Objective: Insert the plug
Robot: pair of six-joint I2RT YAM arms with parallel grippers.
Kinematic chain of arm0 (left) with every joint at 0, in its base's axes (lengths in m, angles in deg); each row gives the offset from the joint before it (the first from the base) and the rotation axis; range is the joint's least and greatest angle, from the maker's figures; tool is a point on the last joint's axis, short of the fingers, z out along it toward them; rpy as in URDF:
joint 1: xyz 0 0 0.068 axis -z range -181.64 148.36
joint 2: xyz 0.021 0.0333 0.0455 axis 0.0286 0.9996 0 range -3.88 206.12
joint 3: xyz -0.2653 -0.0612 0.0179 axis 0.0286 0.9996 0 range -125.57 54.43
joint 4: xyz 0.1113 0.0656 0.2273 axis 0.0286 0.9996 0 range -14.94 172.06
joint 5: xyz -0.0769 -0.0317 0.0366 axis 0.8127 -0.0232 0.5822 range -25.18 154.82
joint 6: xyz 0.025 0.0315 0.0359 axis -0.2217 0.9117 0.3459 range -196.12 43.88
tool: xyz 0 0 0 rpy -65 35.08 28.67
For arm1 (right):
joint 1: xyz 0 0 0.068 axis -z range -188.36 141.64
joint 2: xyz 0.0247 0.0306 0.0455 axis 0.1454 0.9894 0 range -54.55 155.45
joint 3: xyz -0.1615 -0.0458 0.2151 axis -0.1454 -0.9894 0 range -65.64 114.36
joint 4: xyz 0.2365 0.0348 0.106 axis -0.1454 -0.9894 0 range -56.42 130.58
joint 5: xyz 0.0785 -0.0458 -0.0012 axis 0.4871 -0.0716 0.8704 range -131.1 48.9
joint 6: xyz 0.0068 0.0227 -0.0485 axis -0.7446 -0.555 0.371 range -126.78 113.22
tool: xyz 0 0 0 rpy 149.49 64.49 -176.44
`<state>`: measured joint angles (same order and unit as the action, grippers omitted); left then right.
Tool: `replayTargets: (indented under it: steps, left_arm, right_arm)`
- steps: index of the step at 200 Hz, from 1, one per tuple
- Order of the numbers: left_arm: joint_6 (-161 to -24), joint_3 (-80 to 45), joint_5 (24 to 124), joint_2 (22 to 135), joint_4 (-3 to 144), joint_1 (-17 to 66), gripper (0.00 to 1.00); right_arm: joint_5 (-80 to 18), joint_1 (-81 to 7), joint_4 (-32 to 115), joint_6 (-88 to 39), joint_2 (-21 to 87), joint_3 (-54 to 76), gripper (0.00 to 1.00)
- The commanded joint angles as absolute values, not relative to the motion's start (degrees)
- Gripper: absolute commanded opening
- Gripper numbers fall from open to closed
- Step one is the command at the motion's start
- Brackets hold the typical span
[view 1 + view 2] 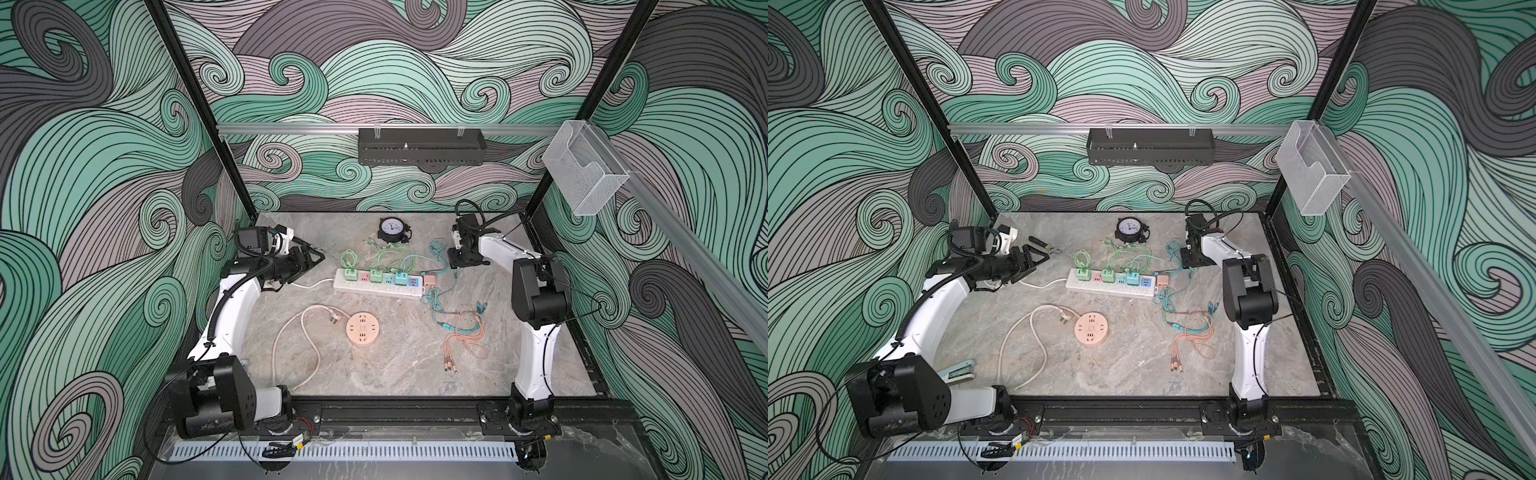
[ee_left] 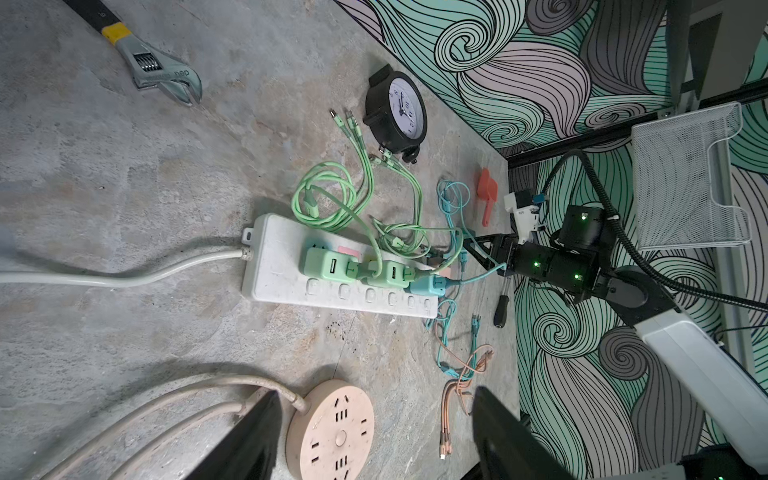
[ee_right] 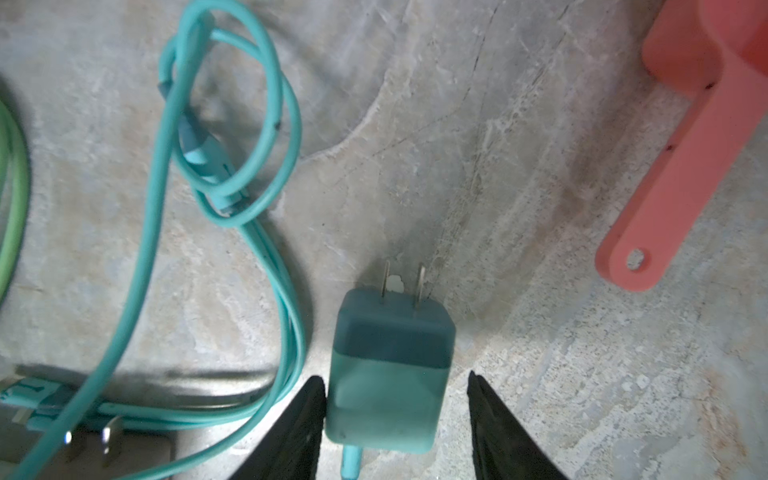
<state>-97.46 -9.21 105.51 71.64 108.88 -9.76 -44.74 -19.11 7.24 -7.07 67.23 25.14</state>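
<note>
- The right gripper [image 3: 395, 377] stands with its jaws apart, one on each side of the teal plug [image 3: 390, 357].
- One of the fingers [image 3: 303, 419] touches a side of the plug body; a narrow gap shows between the opposite finger and the other side. The plug is not clamped.
- The two metal prongs of the plug are bare and point away from the wrist. They sit in no socket. A teal cable [image 3: 232, 124] leaves the rear of the plug and lies coiled on the table [image 3: 457, 124] beside it.
- A pink scoop [image 3: 685, 166] lies on the table near the plug, apart from it.
- In both top views the right gripper [image 1: 463, 257] covers the plug. It stands just beyond the right end of the white power strip [image 1: 378, 286].
- Green chargers [image 2: 328, 266] are seated in the power strip [image 2: 282, 266].
- The left gripper [image 2: 376, 392] hangs above the table left of the strip, jaws wide apart, with nothing between them.
- A round pink socket [image 1: 362, 328] lies nearer the front, well apart from both grippers.
</note>
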Motion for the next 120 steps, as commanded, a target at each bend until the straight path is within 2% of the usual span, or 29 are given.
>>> replayTargets:
  steps: [1, 40, 91, 108, 120]
  left_arm:
    - [-97.2, -9.7, 107.4, 70.7, 108.8, -10.2, 0.75]
    - [-97.3, -9.7, 107.8, 70.3, 108.8, -10.2, 0.75]
    - [-97.3, -9.6, 108.1, 69.9, 109.2, -10.2, 0.75]
    - [-97.3, -9.6, 108.3, 69.7, 109.1, -10.2, 0.75]
    - [-97.4, -9.6, 108.5, 69.6, 109.2, -10.2, 0.75]
  right_arm:
    - [-42.9, -18.9, 4.4, -8.2, 68.7, 27.6, 0.57]
    - [-44.2, -18.9, 0.4, -8.9, 71.4, 30.5, 0.53]
    - [-42.9, -18.5, -1.1, -10.9, 72.1, 30.7, 0.54]
    - [-42.9, -18.5, -1.1, -10.8, 71.9, 30.6, 0.52]
    - [-43.1, -18.4, -1.0, -10.4, 71.7, 30.4, 0.46]
